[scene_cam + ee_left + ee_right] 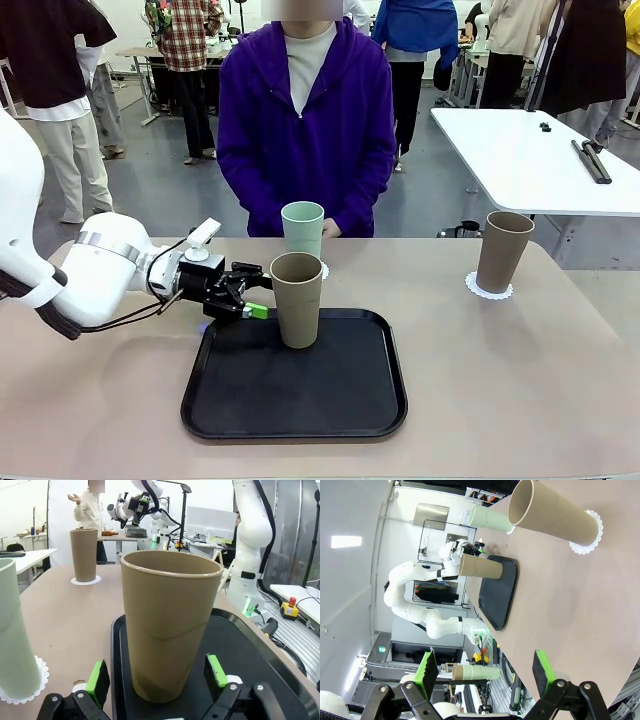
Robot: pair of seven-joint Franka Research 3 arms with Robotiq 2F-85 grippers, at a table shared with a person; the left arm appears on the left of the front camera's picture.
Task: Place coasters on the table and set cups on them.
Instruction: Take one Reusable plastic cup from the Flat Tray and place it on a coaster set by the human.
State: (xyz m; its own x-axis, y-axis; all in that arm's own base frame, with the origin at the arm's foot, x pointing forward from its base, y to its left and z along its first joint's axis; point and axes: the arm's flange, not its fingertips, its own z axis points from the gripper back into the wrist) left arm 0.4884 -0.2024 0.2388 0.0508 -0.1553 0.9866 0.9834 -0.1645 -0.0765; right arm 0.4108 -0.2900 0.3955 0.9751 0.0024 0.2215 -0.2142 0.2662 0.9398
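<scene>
Left wrist view: left fingers spread just short of tall tapered taupe cup upright on black tray; right fingers spread, empty.

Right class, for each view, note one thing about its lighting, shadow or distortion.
Front view: even light, the brown cup casts a soft shadow on the black tray. Left wrist view: wide-angle lens swells that cup. Right wrist view: rolled sideways, a bright ceiling light glares.
</scene>
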